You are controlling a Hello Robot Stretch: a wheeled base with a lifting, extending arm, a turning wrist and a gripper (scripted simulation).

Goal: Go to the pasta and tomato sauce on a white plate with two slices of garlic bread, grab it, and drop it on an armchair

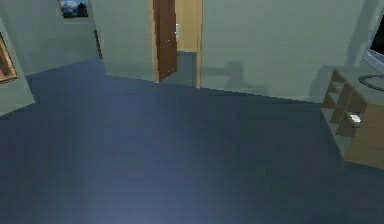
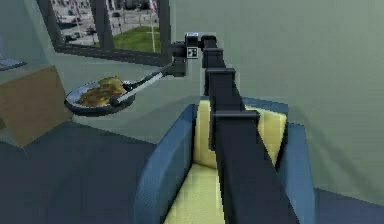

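Note:
In the arm side view the dark arm [image 2: 235, 130] rises from the bottom edge and reaches up toward the wall. At its far end the gripper [image 2: 135, 88] holds a dark-rimmed plate of yellowish-brown food [image 2: 100, 97], which hangs clear above the floor at the view's left. A blue armchair with a yellow seat and back [image 2: 200, 160] stands directly under the arm, to the right of and below the plate.
A window [image 2: 105, 25] is in the wall above the plate, and a wooden cabinet [image 2: 30, 105] stands at the arm side view's left. The forward view has wide blue floor [image 1: 150, 140], an open wooden door [image 1: 165, 40] and a wooden shelf unit [image 1: 350, 105] at right.

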